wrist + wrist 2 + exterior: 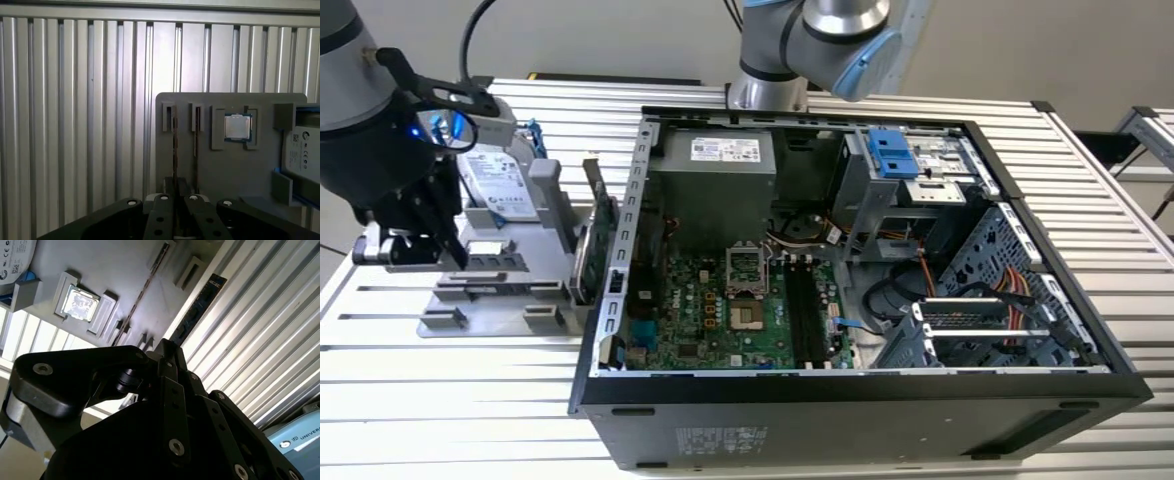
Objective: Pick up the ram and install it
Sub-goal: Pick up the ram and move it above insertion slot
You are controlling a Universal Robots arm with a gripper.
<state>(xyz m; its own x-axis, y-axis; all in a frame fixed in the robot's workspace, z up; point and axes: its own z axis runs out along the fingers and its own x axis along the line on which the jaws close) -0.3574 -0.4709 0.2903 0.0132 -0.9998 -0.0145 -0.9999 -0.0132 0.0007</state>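
The ram (200, 305) is a long dark blue stick with black chips, held on edge in my gripper above a grey fixture plate (494, 303). In the first wrist view the ram (174, 145) shows edge-on as a thin line running down between my fingers. My black gripper (420, 262) hangs low over the end of the plate at the exterior view's left. The gripper (167, 345) has its fingers drawn together around the stick's near part, and the rest of it sticks out beyond the gripper. The stick is lifted out of its slot.
A second thin board (195, 145) stands in the neighbouring slot, beside a processor (236, 126). A silver hard drive (500, 185) and a green card (594, 250) stand on the same plate. The open computer case (854, 390) lies to the exterior view's right, with black memory slots (807, 310) on its board.
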